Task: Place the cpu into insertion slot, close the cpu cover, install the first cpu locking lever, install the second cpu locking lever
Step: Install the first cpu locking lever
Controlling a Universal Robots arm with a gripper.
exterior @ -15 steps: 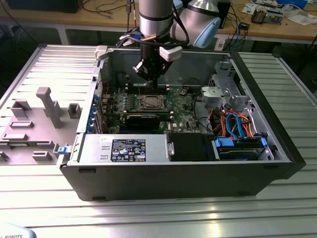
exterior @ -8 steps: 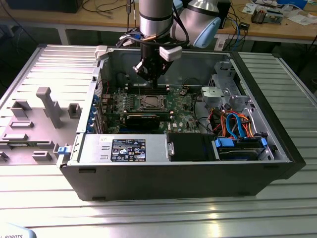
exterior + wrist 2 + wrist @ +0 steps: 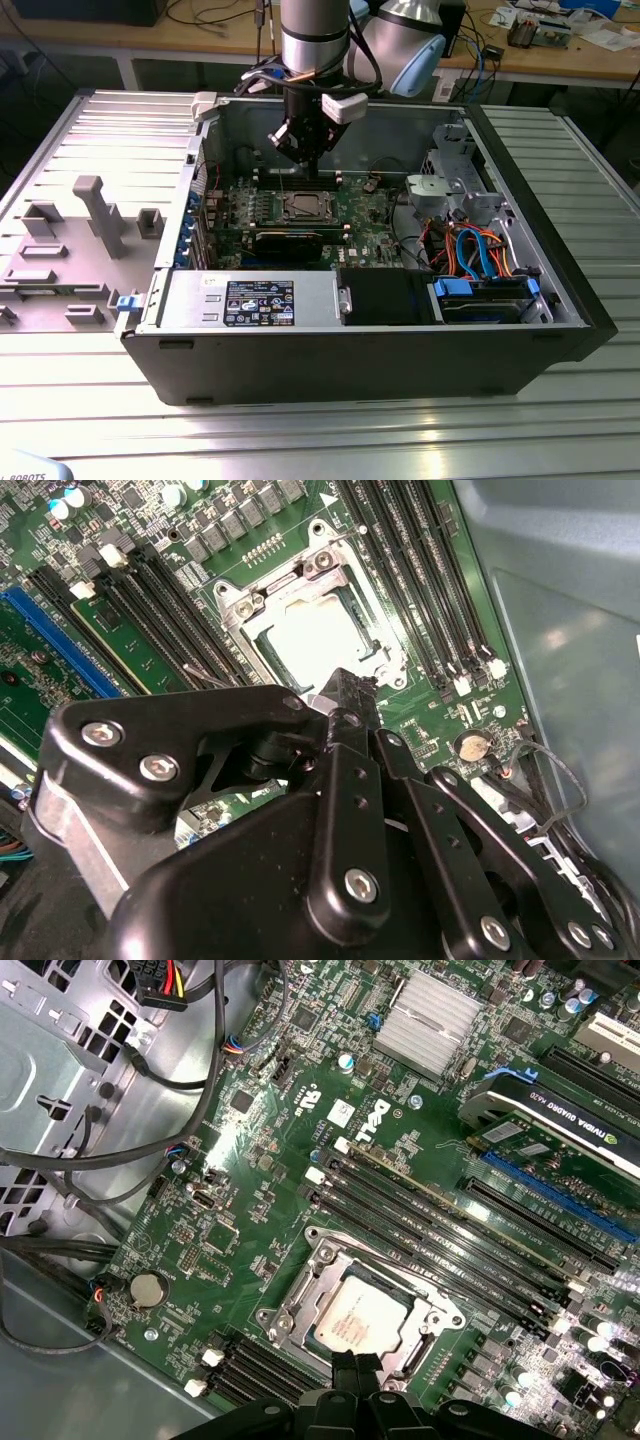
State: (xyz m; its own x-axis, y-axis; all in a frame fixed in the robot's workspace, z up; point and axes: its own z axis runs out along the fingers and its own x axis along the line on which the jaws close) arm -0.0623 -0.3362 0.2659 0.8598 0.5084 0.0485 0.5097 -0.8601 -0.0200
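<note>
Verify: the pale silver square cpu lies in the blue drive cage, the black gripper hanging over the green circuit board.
Wrong place: the first wrist view shows the pale silver square cpu in the silver-rimmed square insertion slot. The black gripper does hang over the green circuit board.

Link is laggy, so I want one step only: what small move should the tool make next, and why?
Probably ease the tool straight down a little. It hovers above the edge of the cover, which lies flat around the seated chip; whether it is locked down I cannot tell.
</note>
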